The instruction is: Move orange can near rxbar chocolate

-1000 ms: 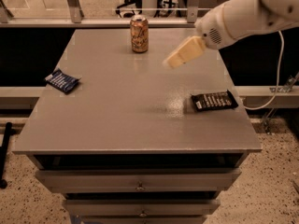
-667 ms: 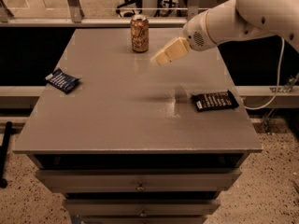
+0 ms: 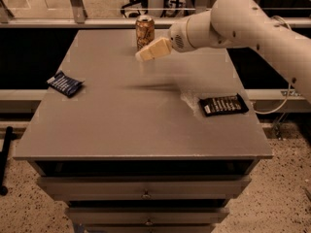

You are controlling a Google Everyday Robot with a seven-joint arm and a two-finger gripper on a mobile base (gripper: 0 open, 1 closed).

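White arm (image 3: 243, 21) — rounded, bulbous joints — tipped with a pale tan end effector (image 3: 144, 55) beside the orange can (image 3: 145, 28).

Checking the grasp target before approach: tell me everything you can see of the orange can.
The orange can is a small metal drink can, orange-gold with pale markings on its side and a silver top. It stands upright on the grey table, close to the far edge and about mid-width. Whether it has been opened cannot be told. The pincer hangs well above the table in front of the can, and its tip overlaps the can's lower part in this view. Whether the two touch cannot be told.
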